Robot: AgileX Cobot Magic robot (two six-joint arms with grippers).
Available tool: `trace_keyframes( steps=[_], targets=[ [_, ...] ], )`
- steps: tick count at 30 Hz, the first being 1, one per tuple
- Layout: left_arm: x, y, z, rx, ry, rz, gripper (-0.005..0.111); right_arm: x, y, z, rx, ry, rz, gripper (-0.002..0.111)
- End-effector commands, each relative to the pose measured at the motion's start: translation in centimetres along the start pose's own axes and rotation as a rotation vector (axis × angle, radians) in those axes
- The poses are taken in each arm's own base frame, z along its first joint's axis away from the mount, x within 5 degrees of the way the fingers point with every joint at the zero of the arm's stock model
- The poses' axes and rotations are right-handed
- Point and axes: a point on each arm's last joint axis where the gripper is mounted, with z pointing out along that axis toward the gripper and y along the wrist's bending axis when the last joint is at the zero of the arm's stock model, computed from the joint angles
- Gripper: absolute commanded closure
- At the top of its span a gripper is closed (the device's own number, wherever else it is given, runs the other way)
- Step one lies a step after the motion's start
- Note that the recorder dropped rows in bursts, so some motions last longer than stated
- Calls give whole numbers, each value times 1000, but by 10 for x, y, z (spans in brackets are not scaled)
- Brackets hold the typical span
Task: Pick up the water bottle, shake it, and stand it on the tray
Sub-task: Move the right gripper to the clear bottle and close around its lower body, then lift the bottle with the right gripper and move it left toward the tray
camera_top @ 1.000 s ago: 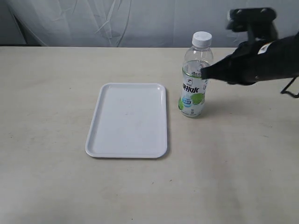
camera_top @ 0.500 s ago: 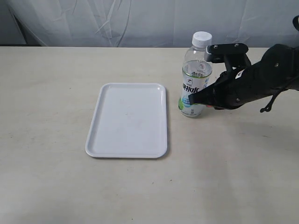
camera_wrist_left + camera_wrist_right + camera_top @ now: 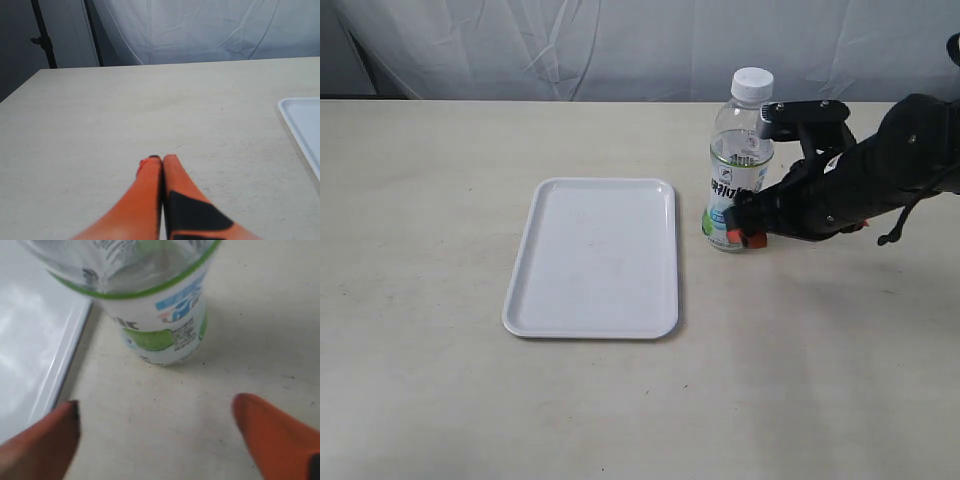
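Observation:
The water bottle (image 3: 738,150), clear with a white cap and a green-and-blue label, stands upright on the table just right of the tray (image 3: 592,258). My right gripper (image 3: 748,228) is low beside the bottle's base, open, its orange fingers apart. In the right wrist view the bottle (image 3: 150,305) stands ahead of the gripper (image 3: 155,412), with one orange finger (image 3: 270,435) on each side and bare table between them. The tray's rim (image 3: 60,365) runs beside the bottle. My left gripper (image 3: 161,161) is shut with nothing in it, over bare table.
A white cloth backdrop (image 3: 620,45) hangs behind the beige table (image 3: 440,180). The left wrist view shows a corner of the tray (image 3: 302,125) and a dark stand (image 3: 41,35) beyond the table's edge.
My right arm has come down from shoulder height of the bottle to its lower label, and the orange fingertips now show beside the base. The bottle and tray have not moved.

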Motion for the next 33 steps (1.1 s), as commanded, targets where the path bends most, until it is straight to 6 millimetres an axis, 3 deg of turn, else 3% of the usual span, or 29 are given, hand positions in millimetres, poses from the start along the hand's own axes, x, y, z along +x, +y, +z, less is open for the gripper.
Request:
trace_keyframes(
  steps=[1,12,23,33],
  targets=[
    [-1,0,0,2,-16,-15,107,-3,-1,0,13,-48,-2,4],
    [-1,0,0,2,-16,-15,107,-25,-7,-3,78,-288,-2,4],
    [-1,0,0,2,-16,-15,107,-17,-11,27,90,-222,-7,4],
    [-1,0,0,2,-16,-15,107,-29,25,33,50,-312,-187,4]
  ],
)
